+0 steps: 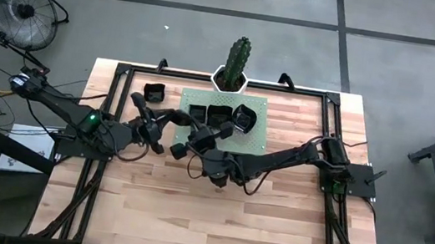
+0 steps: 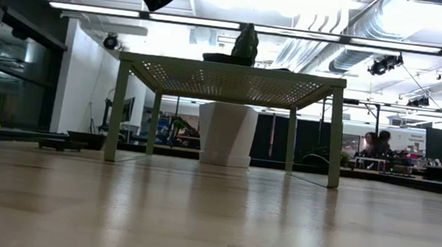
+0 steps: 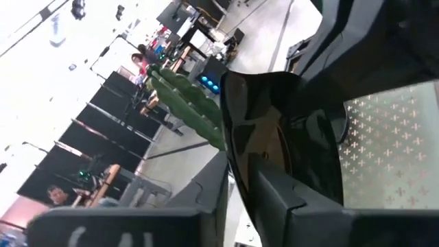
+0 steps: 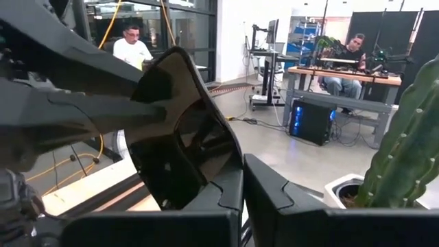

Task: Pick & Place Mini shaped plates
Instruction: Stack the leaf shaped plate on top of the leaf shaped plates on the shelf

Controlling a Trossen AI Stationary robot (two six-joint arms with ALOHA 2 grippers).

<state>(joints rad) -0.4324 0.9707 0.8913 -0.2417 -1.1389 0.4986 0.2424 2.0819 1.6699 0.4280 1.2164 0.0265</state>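
Mini shaped plate (image 4: 182, 130), glossy black, raised-rimmed

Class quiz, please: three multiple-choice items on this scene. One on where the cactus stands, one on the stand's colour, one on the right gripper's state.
1. The cactus stands: A on the stand; B at the table edge beside the stand; C in a gripper.
2. The stand is: A red; B pale green; C blue.
3. The right gripper is: A wide open; B unseen; C shut on a black plate.
Answers: B, its pot sits off the stand; B, seen from above; C, the plate sits between its fingers.
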